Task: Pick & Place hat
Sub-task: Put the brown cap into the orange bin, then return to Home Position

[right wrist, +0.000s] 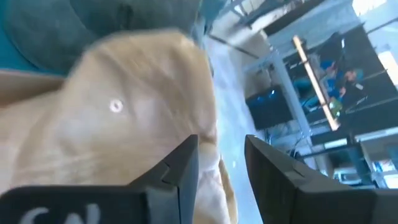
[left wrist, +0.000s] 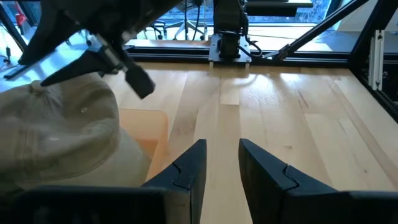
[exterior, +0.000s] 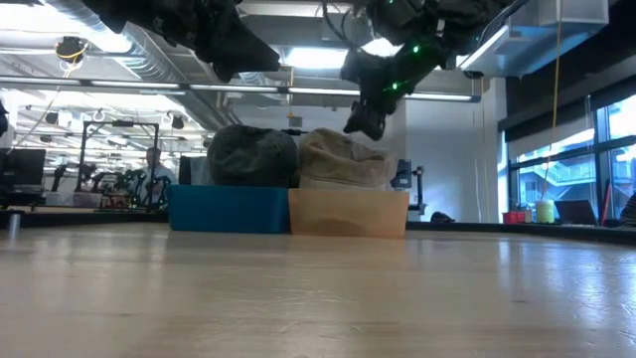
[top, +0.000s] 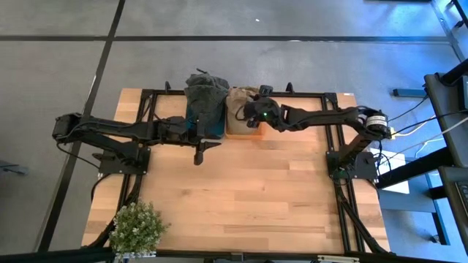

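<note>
Hovering at top centre of the overhead frame: right gripper (top: 254, 117) above the tan hat (exterior: 341, 159), fingers parted, nothing between them. Hat heaped in the tan bin (exterior: 348, 213), beside the blue bin (exterior: 229, 209). Left gripper (left wrist: 222, 163) waiting nearby, slightly parted, empty.

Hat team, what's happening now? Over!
Right gripper open above tan hat in tan bin. Left gripper empty beside bins. Nothing blocking.
</note>
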Tool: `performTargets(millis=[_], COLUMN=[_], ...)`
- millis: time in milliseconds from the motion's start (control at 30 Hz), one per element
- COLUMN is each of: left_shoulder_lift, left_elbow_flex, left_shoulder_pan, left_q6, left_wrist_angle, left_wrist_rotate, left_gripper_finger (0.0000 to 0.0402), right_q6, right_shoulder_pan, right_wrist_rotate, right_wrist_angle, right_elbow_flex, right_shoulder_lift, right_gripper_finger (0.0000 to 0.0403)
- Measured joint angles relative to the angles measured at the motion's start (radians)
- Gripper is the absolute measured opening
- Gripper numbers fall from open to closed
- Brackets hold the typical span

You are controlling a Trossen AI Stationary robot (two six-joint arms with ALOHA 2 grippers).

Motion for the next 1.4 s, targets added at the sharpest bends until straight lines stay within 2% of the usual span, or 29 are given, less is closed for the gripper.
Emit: performTargets(millis=[133,200,367,433,733,1033,1200,1400], left_shoulder_lift=[0.0,0.0,0.0,0.0,0.0,0.0,0.0,0.0], left_elbow_flex=[0.0,0.0,0.0,0.0,0.0,0.0,0.0,0.0], left_shoulder_pan=[0.0,0.0,0.0,0.0,0.0,0.0,0.0,0.0], left_q6=[0.0,0.0,0.0,0.0,0.001,0.001,0.0,0.001], left_wrist_angle=[0.0,0.0,-0.002,-0.002,-0.014,-0.015,-0.015,-0.014], left_wrist_rotate=[0.0,0.0,0.0,0.0,0.0,-0.001,-0.001,-0.003], left_gripper_finger=[0.0088,0.0088,0.0088,0.0088,0.0088,0.0088,0.0088,0.0088], right_q6=[-0.031,0.004,0.099,0.144,0.235,0.193,0.188,0.188], right_shoulder_pan=[0.023,0.042,0.072,0.059,-0.038,-0.049,-0.048,-0.009], right_wrist_rotate=[0.003,-0.01,-0.283,-0.327,-0.326,-0.313,-0.252,-0.289], right_wrist_angle=[-0.02,-0.039,-0.102,-0.097,-0.082,0.057,0.038,0.024], right_elbow_flex=[0.0,0.0,0.0,0.0,-0.001,0.001,-0.002,-0.002], right_shoulder_lift=[-0.037,-0.056,-0.058,-0.032,0.139,0.237,0.216,0.094], right_gripper_finger=[0.0132,0.0132,0.0133,0.0133,0.0133,0.0133,0.0133,0.0133])
